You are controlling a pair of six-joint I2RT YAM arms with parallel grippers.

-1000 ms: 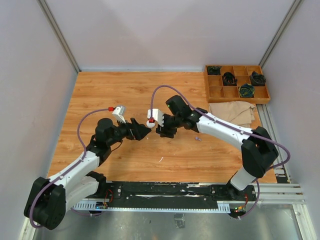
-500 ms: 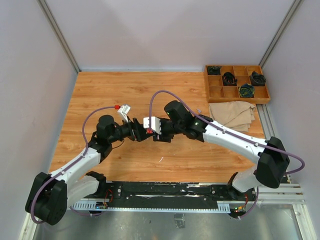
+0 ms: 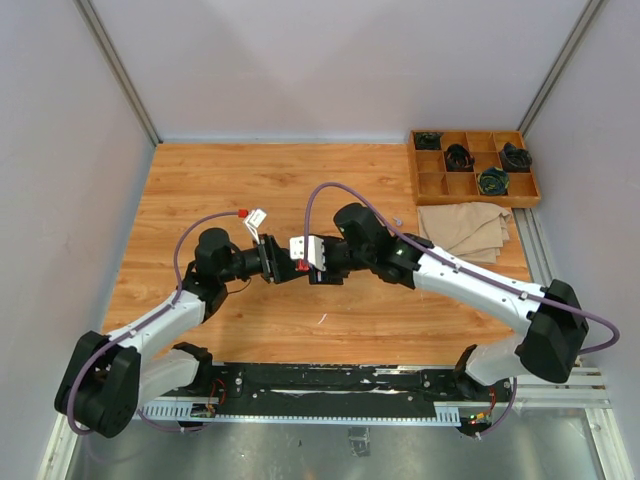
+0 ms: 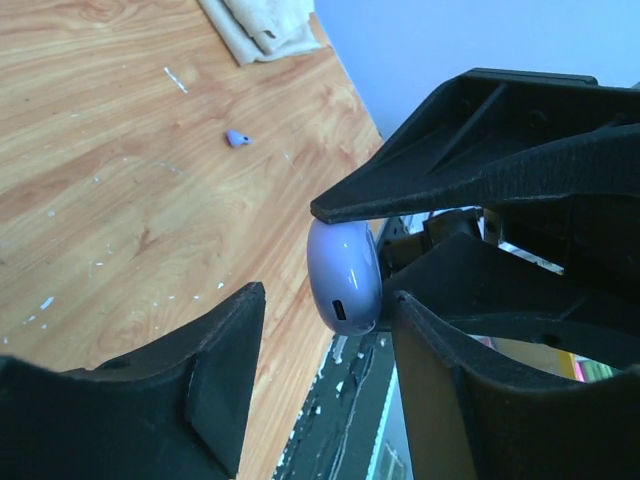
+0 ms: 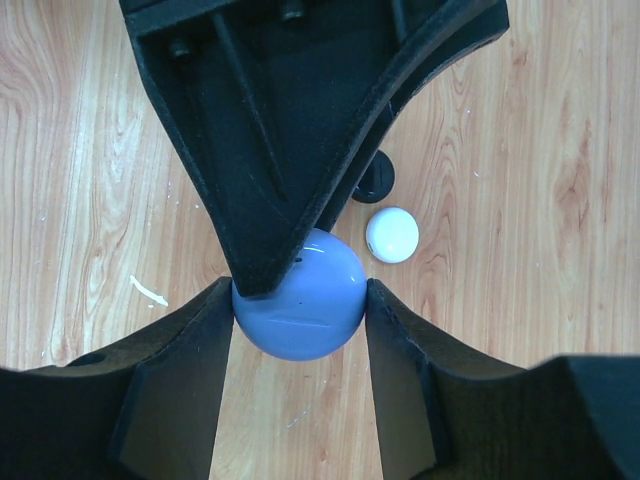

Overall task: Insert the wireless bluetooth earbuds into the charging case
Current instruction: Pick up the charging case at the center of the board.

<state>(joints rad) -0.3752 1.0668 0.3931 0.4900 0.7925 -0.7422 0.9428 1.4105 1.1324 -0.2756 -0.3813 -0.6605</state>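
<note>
**Change over the last second**
1. Note that the left gripper [image 4: 325, 296] and the right gripper [image 5: 298, 290] were already close together a second ago. They now meet nose to nose above the middle of the light wooden table [image 3: 200, 190].
2. Note that the right arm has risen a little and that the left jaws have narrowed.

**End effectors**
1. Right gripper: its fingers press both flanks of the glossy lilac round charging case [image 5: 298, 310], pinching it clear of the table. The case lid is closed.
2. Left gripper: the jaws are partly spread around the same case. One finger sits against it, and a visible gap separates the other finger from it.

**Task items**
1. Find the tiny lilac earbud [image 4: 237, 138] lying loose on the table, at 11 o'clock from the held case in the left wrist view and well apart from it.
2. Find the white round case [image 5: 392, 235] on the table, at 1 o'clock from the lilac case in the right wrist view.

**Containers**
1. The wooden compartment tray [image 3: 412, 165] sits at the table's 1 o'clock corner. Four of its compartments each hold a dark coiled item that is too small to identify.
2. A folded beige cloth [image 3: 465, 228] lies just beside the tray, at its 6 o'clock.
</note>
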